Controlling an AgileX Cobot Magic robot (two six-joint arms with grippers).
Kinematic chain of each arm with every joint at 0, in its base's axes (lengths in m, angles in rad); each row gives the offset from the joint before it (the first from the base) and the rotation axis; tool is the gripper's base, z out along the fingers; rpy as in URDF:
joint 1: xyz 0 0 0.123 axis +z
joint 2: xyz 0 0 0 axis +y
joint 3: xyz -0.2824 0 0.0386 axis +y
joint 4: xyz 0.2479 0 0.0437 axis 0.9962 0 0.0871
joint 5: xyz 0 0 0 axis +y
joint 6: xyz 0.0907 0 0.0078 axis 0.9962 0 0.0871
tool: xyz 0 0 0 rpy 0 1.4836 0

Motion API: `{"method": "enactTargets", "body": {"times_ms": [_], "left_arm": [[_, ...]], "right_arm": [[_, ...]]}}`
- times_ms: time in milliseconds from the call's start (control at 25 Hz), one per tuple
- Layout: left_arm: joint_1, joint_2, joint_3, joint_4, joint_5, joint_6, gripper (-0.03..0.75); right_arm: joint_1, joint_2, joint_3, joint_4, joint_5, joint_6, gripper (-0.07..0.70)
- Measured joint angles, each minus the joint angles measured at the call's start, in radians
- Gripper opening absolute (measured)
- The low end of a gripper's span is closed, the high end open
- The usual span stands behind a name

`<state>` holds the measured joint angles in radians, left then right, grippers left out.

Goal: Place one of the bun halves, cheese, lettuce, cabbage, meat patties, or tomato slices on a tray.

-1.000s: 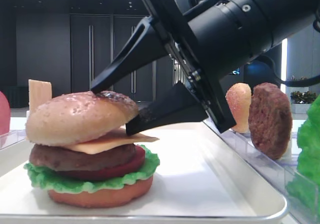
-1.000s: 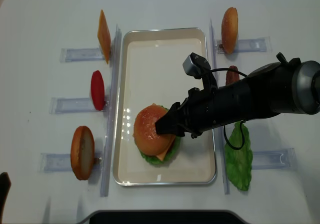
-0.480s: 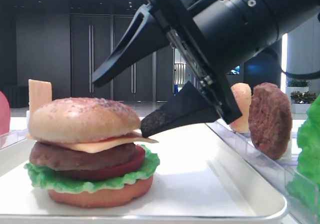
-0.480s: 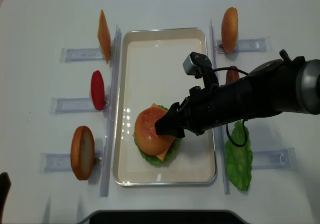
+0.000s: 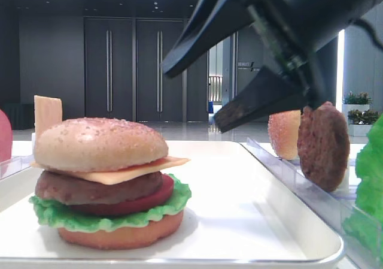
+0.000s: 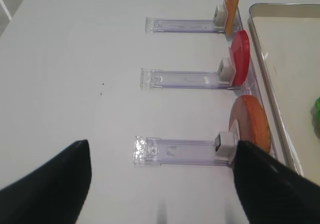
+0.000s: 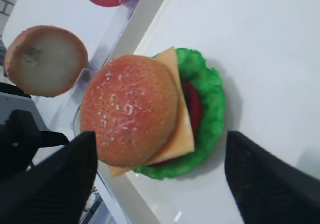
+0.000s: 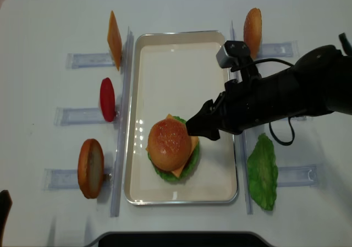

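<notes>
Sesame-topped bun (image 5: 100, 145) now sits released atop the cheese (image 5: 128, 171), below-left of the spread, empty, risen right gripper (image 5: 190, 93), completing the tray (image 5: 263, 221) burger.

arm housing: the right arm (image 8: 297, 95) was a thick, rounded black body with a dull sheen
camera block: a small grey box (image 8: 230, 54) sat on top near the wrist (darker lens face, from what I could see)
cable: a thin black cable (image 8: 280, 140) looped out beside the arm
fingers: the right gripper (image 5: 206, 86) had two long, tapering matte-black fingers (image 5: 197, 32)
finger pads: inner faces (image 7: 260, 179) showed a fine woven texture
left side: only dark, blurred finger shapes (image 6: 47, 186) showed
</notes>
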<state>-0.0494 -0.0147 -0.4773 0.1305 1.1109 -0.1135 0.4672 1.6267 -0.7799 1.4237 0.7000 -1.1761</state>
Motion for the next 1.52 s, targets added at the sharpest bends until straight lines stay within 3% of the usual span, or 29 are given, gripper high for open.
{"method": "enactTargets", "body": {"times_ms": [120, 280, 680, 840, 1160, 1280, 1440, 1520], "left_arm": [[0.0, 0.0, 0.0, 0.0, 0.0, 0.0, 0.692], [0.0, 0.0, 0.0, 0.0, 0.0, 0.0, 0.692], [0.0, 0.0, 0.0, 0.0, 0.0, 0.0, 0.692], [0.0, 0.0, 0.0, 0.0, 0.0, 0.0, 0.692], [0.0, 0.0, 0.0, 0.0, 0.0, 0.0, 0.692], [0.0, 0.0, 0.0, 0.0, 0.0, 0.0, 0.692], [0.0, 0.0, 0.0, 0.0, 0.0, 0.0, 0.692], [0.0, 0.0, 0.0, 0.0, 0.0, 0.0, 0.692]], "right_arm": [[-0.06, -0.072, 0.0, -0.151, 0.001, 0.121, 0.507], [-0.159, -0.172, 0.0, -0.412, 0.011, 0.354, 0.507], [-0.533, -0.418, 0.0, -0.992, 0.192, 0.872, 0.507], [-0.625, -0.465, 0.0, -1.188, 0.25, 1.059, 0.507], [-0.633, -0.619, 0.017, -1.26, 0.338, 1.112, 0.507], [-0.624, -0.772, 0.072, -1.271, 0.375, 1.112, 0.507], [-0.618, -1.038, 0.139, -1.281, 0.484, 1.112, 0.507], [-0.608, -1.152, 0.16, -1.305, 0.512, 1.129, 0.507]]}}
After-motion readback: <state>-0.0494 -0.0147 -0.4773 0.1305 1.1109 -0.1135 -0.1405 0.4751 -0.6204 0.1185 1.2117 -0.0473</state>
